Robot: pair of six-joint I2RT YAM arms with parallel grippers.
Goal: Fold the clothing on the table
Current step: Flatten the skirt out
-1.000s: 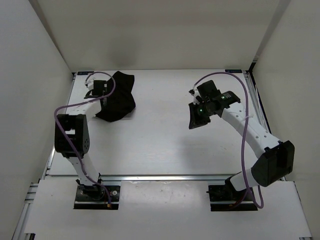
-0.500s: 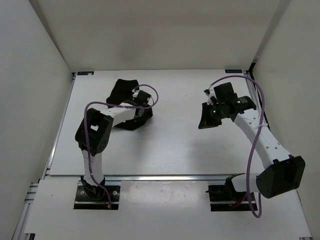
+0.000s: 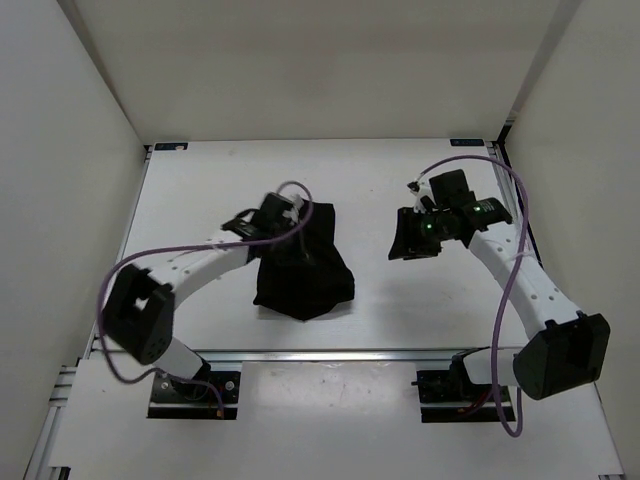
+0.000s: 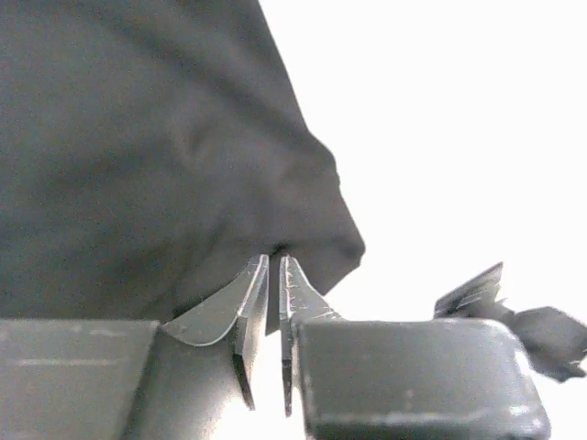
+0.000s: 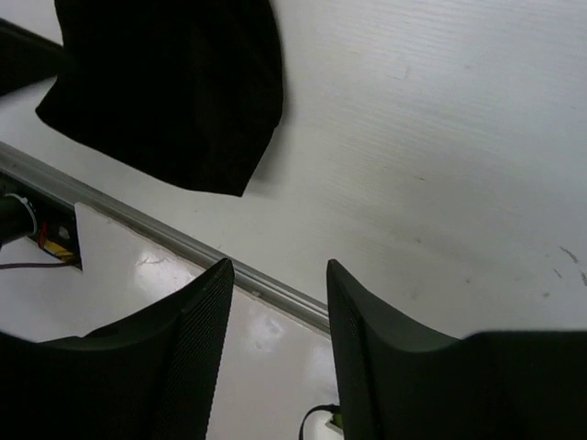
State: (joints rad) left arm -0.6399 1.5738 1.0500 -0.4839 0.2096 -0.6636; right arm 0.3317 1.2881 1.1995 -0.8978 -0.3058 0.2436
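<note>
The clothing [image 3: 305, 270] is a crumpled black heap on the white table [image 3: 400, 300], near the front edge and a little left of centre. My left gripper [image 3: 298, 222] is over the middle of the heap. In the left wrist view its jaws stand almost together [image 4: 273, 266] with a fold of the clothing [image 4: 138, 156] pinched between the tips. My right gripper [image 3: 408, 240] hovers over bare table to the right of the garment, apart from it. Its jaws are open [image 5: 275, 302] with nothing between them, and the clothing [image 5: 174, 82] lies ahead at the upper left.
A silver rail [image 3: 350, 353] runs along the table's near edge, also seen under the right fingers [image 5: 183, 243]. White walls [image 3: 80, 150] close in the left, back and right sides. Purple cables [image 3: 515, 270] loop off both arms.
My left arm has swung from the far left corner toward the front centre, dragging the clothing with it. My right gripper has opened while staying nearly in place.
</note>
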